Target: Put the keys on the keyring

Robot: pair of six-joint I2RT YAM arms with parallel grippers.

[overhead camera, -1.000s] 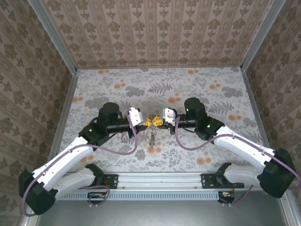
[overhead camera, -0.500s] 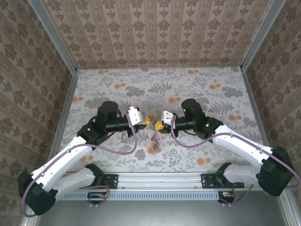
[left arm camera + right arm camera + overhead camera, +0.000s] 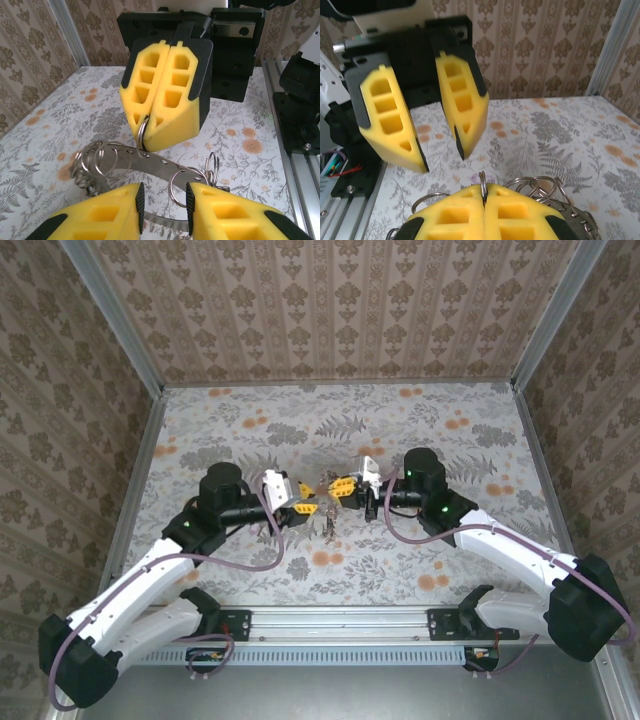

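Right hand [image 3: 484,200] clenched on a small wire ring [image 3: 482,181]; left hand [image 3: 165,200] released, pads apart.
The large flat grey metal keyring [image 3: 155,161] hangs between the two facing hands, above the floral bench [image 3: 220,420], with thin wire loops [image 3: 107,155] strung along it.

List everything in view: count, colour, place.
keyring: one, grey flat band, between the claws
small rings: several, silver, strung on the keyring
keys: count unclear, dark, dangling under the claws
table: one, floral grey and orange, under everything
walls: three, brown patterned, around the table
rail: one, silver, near edge
arms: two, white and black, reaching to mid-table
left claw: one, yellow, open
right claw: one, yellow, shut on one of the small rings
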